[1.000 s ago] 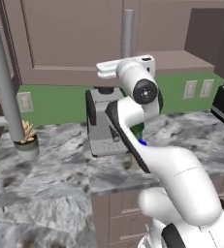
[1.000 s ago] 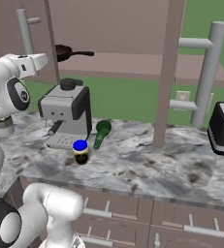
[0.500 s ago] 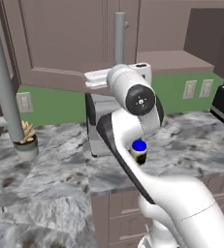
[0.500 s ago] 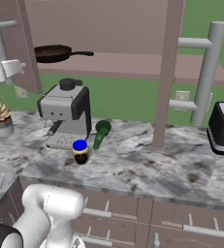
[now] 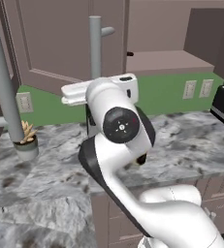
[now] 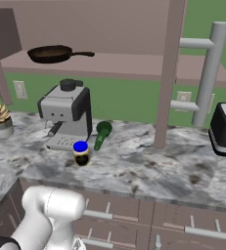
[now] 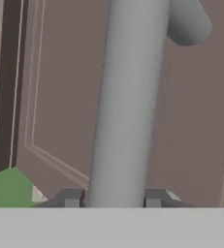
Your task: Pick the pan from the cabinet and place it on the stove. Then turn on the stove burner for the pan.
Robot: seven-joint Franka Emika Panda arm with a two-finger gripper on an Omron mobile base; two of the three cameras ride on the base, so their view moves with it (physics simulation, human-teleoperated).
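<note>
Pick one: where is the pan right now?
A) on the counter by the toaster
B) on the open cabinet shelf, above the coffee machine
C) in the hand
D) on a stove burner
B: in the right base view the pan lies on the shelf of the cabinet, above the coffee machine, handle pointing right; nothing grips it.

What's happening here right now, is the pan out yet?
Not yet. The pan sits on the shelf of the open cabinet, above the coffee machine. The arm's gripper is at a cabinet door's grey bar handle, with the bar between its jaws; the hand view shows the door panel close behind. The jar and the toaster stand on the counter.
</note>
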